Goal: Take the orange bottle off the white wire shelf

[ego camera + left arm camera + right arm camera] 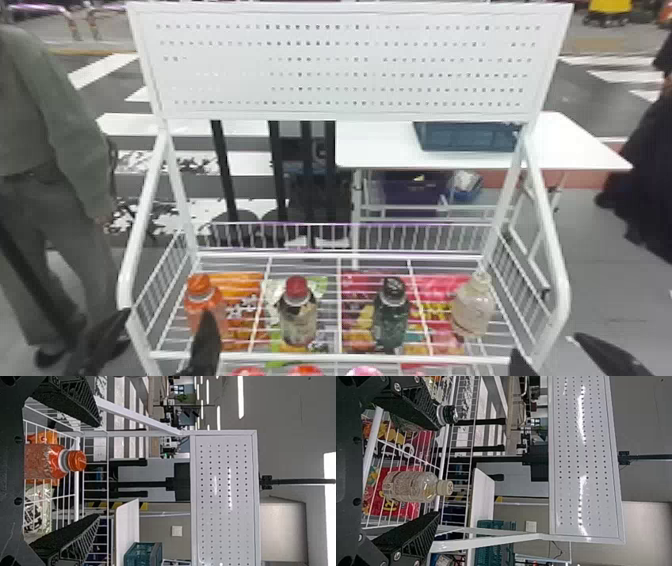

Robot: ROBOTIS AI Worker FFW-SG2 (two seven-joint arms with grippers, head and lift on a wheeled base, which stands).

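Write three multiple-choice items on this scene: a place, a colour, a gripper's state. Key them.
1. Where on the white wire shelf is the orange plastic bottle?
A far left; B centre; C far right
2. What colour is the cap of the bottle nearest it?
A blue; B red; C yellow
3. How do the jaws of the left gripper stand?
A shut on a bottle; B shut, empty; C open

1 A: it is leftmost in the row.
2 B: the head view shows red.
3 C: they are wide apart.
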